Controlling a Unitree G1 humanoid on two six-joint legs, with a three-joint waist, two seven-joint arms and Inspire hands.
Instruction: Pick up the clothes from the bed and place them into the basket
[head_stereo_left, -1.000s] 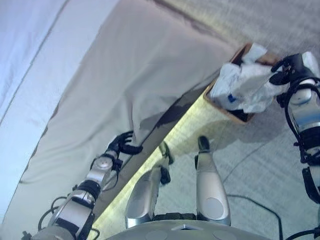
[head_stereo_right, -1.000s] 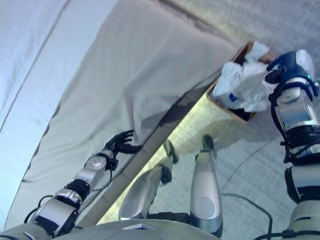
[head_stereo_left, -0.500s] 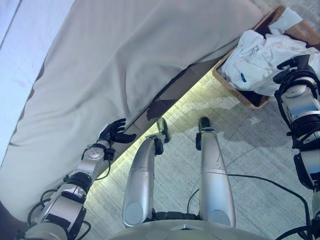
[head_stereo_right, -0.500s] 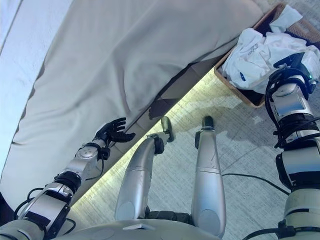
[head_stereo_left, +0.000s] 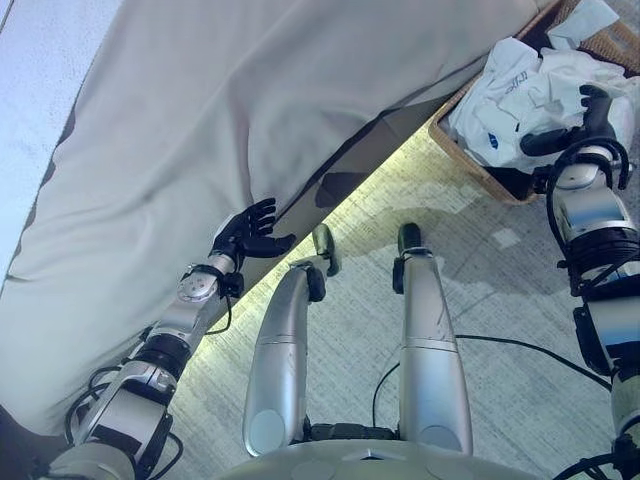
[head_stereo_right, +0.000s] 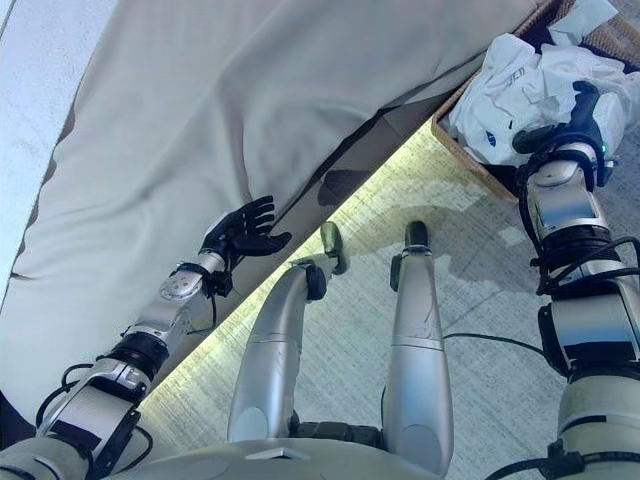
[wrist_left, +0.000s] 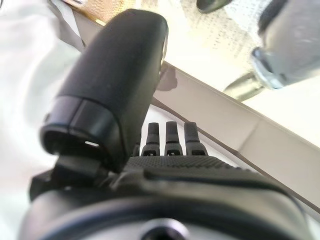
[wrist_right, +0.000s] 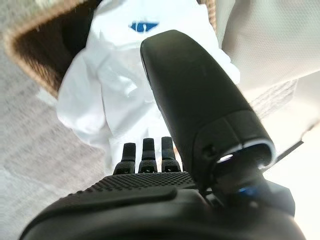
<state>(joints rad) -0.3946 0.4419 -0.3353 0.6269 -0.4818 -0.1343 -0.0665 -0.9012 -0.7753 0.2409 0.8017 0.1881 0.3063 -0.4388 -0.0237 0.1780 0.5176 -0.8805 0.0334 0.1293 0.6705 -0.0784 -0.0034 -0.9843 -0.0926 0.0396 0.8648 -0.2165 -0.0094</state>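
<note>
Presently the right hand (head_stereo_right: 572, 118) shows straight, released fingers and grasps nothing; its wrist view confirms an empty palm. Directly beyond the fingertips lies the white clothing (head_stereo_left: 520, 95), heaped in the wicker basket (head_stereo_left: 470, 160) and spilling over the near rim, part of it hanging outside. The basket stands on the carpeted floor (head_stereo_left: 500, 290), hard against the bed's corner.

The left hand (head_stereo_left: 248, 232) is likewise spread and empty, fingers relaxed, poised at the hanging edge of the beige bedcover (head_stereo_left: 250, 110), touching or just short of it; which cannot be told.

Judgement: the deposit step appears complete and release has occurred. No further garment is visible on the bed within these views. The next move calls for drawing the right hand clear, and possibly tucking the overhanging cloth inside the rim.

Count: one basket; one heap of white clothing, its separate items indistinguishable; one bedcover; two hands, both unladen.
</note>
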